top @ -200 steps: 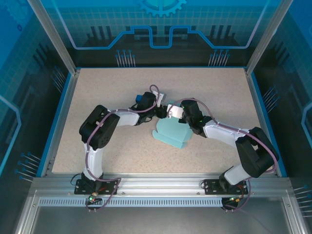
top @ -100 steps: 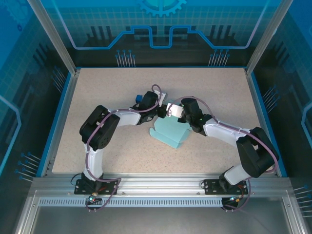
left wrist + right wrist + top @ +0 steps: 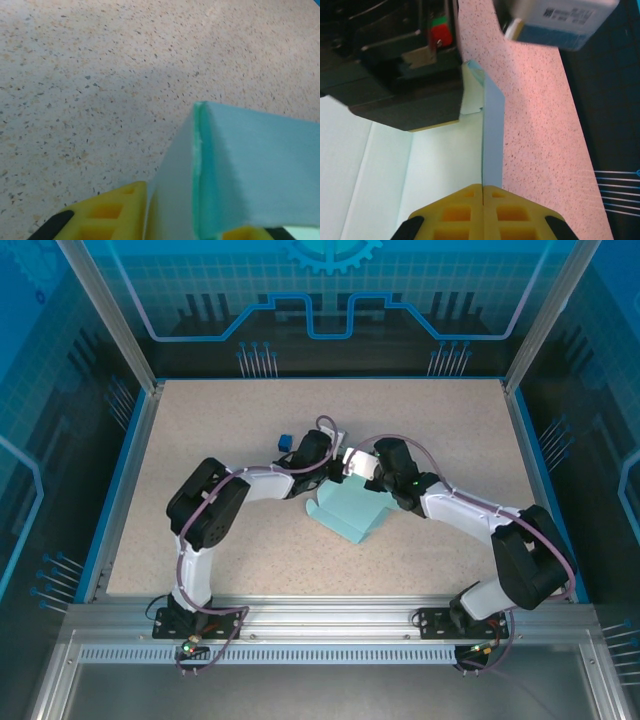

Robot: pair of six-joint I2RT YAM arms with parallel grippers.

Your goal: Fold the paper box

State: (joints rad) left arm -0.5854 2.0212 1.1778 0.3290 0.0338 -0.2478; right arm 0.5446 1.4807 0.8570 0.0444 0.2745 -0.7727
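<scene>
My right claw (image 3: 482,192) pinches a thin upright flap of the box (image 3: 350,512), which lies mid-table (image 3: 200,420) between both arms. My left claw (image 3: 185,215) stands narrow, part open around the box's raised corner. I judge we're standing up the far wall. Next I need a gentle, square crease.

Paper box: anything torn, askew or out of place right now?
No tear shows on the paper box; right gripper pinches its raised far end, left gripper is still part open around it. A small dark blue cube lies loose on the table nearby.
</scene>
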